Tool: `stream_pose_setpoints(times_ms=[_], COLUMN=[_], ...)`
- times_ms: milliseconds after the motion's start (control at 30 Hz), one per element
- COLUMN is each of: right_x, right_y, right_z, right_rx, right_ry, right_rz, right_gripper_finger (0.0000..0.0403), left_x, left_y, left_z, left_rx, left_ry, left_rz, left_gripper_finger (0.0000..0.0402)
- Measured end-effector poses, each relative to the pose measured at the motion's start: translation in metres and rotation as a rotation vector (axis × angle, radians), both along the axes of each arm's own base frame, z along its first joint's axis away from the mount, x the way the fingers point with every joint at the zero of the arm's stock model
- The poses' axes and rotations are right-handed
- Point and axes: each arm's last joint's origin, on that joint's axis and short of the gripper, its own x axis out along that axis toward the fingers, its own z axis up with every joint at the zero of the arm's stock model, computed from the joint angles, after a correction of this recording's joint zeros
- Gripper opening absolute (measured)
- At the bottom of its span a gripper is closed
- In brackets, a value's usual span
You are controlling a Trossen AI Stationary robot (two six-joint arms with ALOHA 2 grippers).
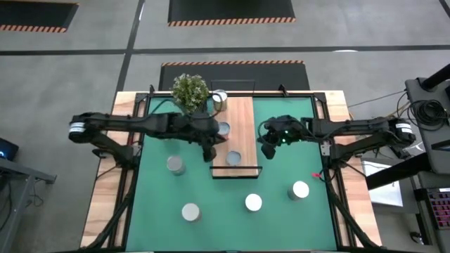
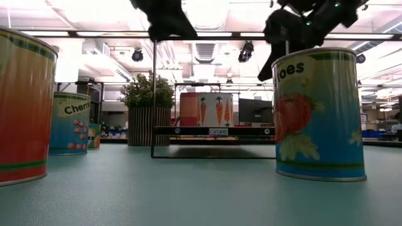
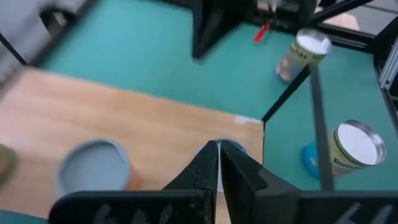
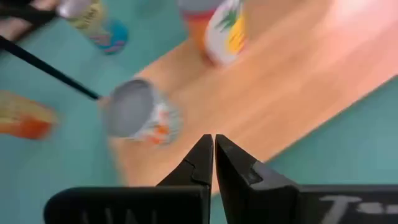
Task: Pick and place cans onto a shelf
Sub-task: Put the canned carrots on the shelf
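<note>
Where cans stand, wooden shelf.

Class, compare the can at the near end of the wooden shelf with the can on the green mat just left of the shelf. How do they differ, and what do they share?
1. The can at the near end of the shelf stands on the shelf; the can left of the shelf stands on the green mat.
2. The shelf can is close to the left gripper; the mat can is farther from it.

Both stand upright with round pale tops.
</note>
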Motion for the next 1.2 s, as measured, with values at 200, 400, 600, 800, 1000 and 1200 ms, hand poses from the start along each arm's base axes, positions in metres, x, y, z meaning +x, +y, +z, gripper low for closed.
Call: stream_pose_setpoints(times_ms=[200,400,600,800,1000,1200], right_x=[0.027,0.053,0.076,0.1,0.113,0.118], right_y=[-0.003,0.004,0.01,0.009,0.008,0.008], right_z=[0.006,0.03,0.046,0.032,0.014,0.003], right_rx=[0.339,0.358,0.408,0.501,0.527,0.552], right_ry=[0.043,0.264,0.406,0.469,0.518,0.552], right_rz=[-0.061,-0.194,-0.301,-0.396,-0.454,-0.468], right_gripper_finger=[0.0009,0.0009,0.0009,0.0009,0.0009,0.0009], left_x=[-0.02,-0.048,-0.081,-0.112,-0.136,-0.159], left_y=[-0.02,-0.025,-0.022,-0.02,-0.019,-0.017], left_z=[0.019,0.019,0.034,0.036,0.032,0.038], left_rx=[0.165,0.269,0.344,0.346,0.343,0.317], left_ry=[-0.093,-0.255,-0.413,-0.491,-0.568,-0.622], left_rz=[-0.039,-0.09,-0.09,-0.082,-0.068,-0.053], left_gripper_finger=[0.0,0.0,0.0,0.0,0.0,0.0])
